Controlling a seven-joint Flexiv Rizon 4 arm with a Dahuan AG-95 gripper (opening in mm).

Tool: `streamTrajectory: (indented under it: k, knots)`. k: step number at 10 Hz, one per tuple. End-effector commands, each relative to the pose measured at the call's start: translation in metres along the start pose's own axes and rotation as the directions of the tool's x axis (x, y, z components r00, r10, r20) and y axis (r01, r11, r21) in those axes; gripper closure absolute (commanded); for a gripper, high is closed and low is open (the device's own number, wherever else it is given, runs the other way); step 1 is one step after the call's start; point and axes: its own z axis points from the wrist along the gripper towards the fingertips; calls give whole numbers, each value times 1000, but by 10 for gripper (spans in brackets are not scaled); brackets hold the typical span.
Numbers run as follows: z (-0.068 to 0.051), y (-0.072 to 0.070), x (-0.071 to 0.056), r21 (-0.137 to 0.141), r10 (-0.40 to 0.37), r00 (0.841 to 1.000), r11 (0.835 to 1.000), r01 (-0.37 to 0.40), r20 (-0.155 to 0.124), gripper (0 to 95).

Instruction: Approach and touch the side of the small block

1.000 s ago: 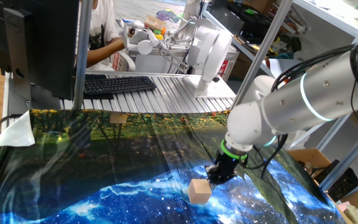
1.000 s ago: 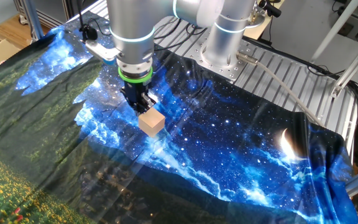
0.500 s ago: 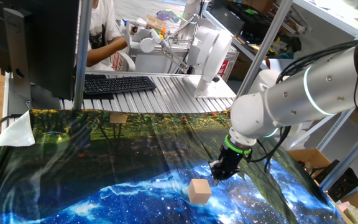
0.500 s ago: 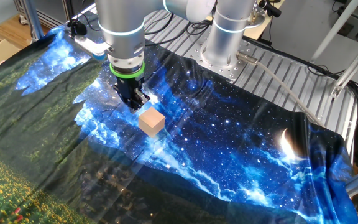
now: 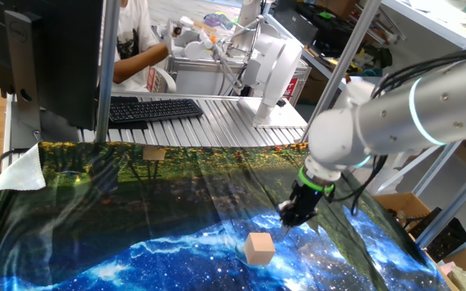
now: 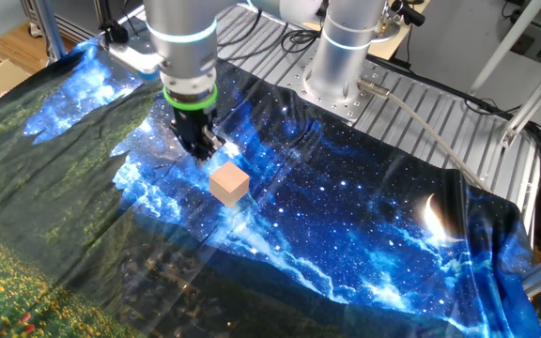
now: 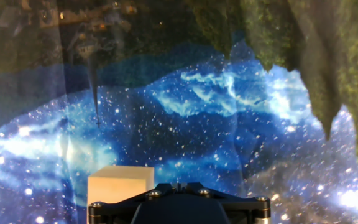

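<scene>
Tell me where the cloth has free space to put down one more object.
Free: the starry blue stretch between the small block and the metal arm base, and the green part opposite. Crowded only around the gripper beside the block.

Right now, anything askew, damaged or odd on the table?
Nothing damaged or spilled. The small block sits flat on the printed cloth, which is wrinkled with folds but not torn. The gripper hangs just beside the block, with a gap showing in both fixed views, not touching it.

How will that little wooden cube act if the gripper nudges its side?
The small block looks light, so it would probably slide rather than resist. Its flat faces suggest it will not roll. The wrinkled cloth beneath might snag an edge and tip it.
</scene>
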Motion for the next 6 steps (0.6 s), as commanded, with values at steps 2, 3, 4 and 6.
streamTrajectory:
  k: [2,3,4,6]
  knots:
    - [-20,-5,-3,6,6,1000,1000,-6,-12,950]
    - [-24,-6,-5,3,6,1000,1000,-6,-11,950]
    - [-29,-8,-6,5,10,1000,1000,-10,-9,950]
    - [-30,-9,-7,14,8,1000,1000,-8,-4,950]
